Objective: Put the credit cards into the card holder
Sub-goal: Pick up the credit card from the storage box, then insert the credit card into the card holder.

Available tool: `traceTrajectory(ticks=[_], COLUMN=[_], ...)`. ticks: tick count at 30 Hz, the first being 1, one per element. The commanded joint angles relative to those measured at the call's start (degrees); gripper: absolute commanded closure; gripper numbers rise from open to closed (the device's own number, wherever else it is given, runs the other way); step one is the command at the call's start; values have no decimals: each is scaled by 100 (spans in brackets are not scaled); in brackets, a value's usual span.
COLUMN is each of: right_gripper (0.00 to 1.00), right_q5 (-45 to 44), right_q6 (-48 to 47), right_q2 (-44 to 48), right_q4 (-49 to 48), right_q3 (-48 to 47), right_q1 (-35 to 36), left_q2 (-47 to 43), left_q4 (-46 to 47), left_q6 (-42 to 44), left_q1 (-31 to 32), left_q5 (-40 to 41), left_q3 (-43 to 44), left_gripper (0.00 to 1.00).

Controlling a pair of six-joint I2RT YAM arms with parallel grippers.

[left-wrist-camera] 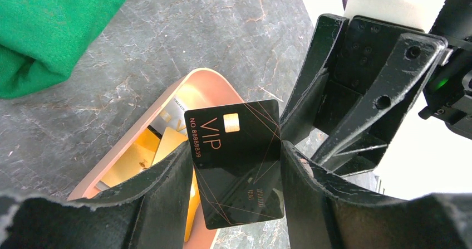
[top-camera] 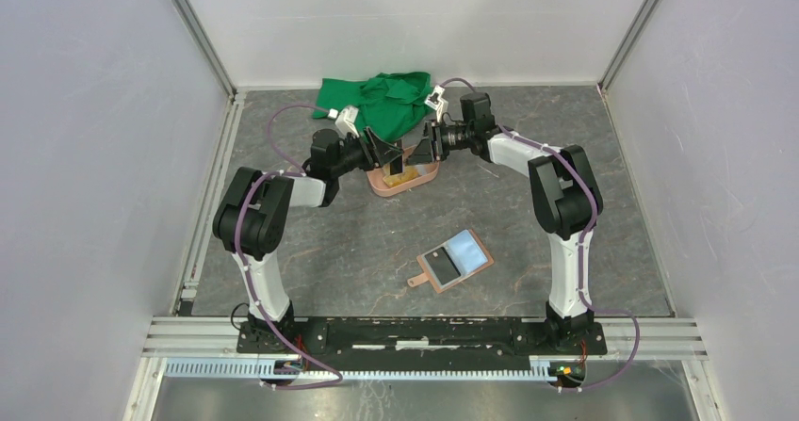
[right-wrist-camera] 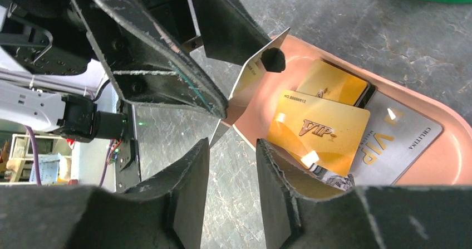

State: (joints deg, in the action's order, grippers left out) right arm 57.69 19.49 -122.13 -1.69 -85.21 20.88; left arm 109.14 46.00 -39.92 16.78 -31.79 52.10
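Left hand (left-wrist-camera: 238, 151) pinches a black card (left-wrist-camera: 236, 185) above the tray (right-wrist-camera: 439, 165), well apart from the holder (top-camera: 426, 278) lying open on the bench (top-camera: 358, 251). Right hand (right-wrist-camera: 232, 149), fingers slightly parted and empty, hangs just beside. A sloppy handover could drop the card into the tray.

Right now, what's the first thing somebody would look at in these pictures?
Probably the shiny black VIP card, pinched by the left tool over the pink tray at the far middle of the table. Next comes the bright green cloth bunched up by the back wall, and then the gold cards lying in that tray.
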Motion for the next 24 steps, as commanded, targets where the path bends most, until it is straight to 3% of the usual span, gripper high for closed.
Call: traceTrajectory(ticks=[1, 6, 11, 15, 19, 24], right_gripper=[55, 48, 47, 45, 36, 18], right_q5=[396, 307, -157, -320, -5, 283], right_q6=[-215, -745, -2530, -3554, -3384, -2330], right_q2=[208, 451, 1143, 2218, 3384, 4426], right_q4=[-470, -132, 1319, 1806, 1313, -293], right_q3=[155, 139, 66, 855, 2102, 3651], right_q1=[20, 21, 6, -19, -93, -142], left_q2=[89, 34, -413, -1175, -2033, -3004], left_q4=[259, 437, 733, 447, -104, -1261], left_q6=[-266, -448, -791, -815, -815, -729], left_q1=[-72, -101, -96, -5, 282, 979], left_q5=[-39, -56, -37, 148, 587, 1795], left_q3=[32, -34, -279, -564, -967, -1200], left_gripper=[76, 78, 81, 81, 81, 81])
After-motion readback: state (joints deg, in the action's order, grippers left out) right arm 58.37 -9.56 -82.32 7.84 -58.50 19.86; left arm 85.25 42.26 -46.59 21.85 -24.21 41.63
